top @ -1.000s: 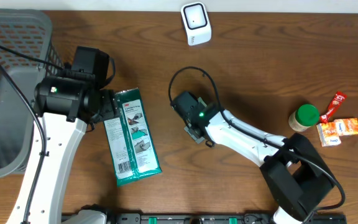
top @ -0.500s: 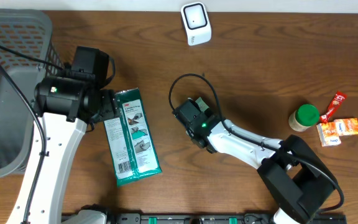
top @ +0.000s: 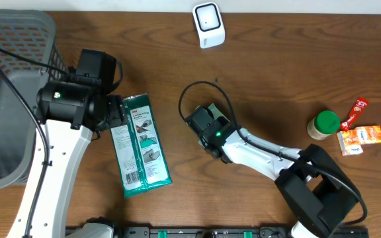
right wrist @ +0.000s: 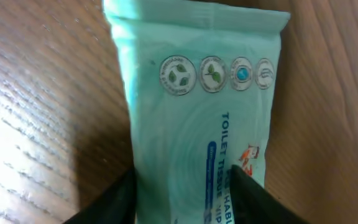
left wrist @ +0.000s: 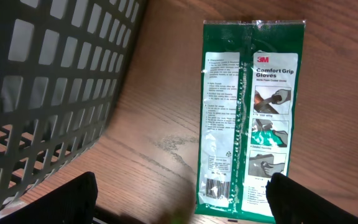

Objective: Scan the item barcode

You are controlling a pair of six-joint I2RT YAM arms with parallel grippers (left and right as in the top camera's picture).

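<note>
Wooden counter [top: 276, 79], mid-frame: right hand [right wrist: 182, 180] straddles the tissue pack [right wrist: 191, 106], grip can't tell, left hand [left wrist: 182, 183] wide, idle; looks like pickup, next lift it toward upper-center scanner [top: 208, 23].

Pale mint wipes pack [right wrist: 197, 124] with blue lettering between the black right jaws; dark green glove packet [left wrist: 250, 118] ahead of the left jaws; brown wood-grain table [right wrist: 36, 93].
</note>
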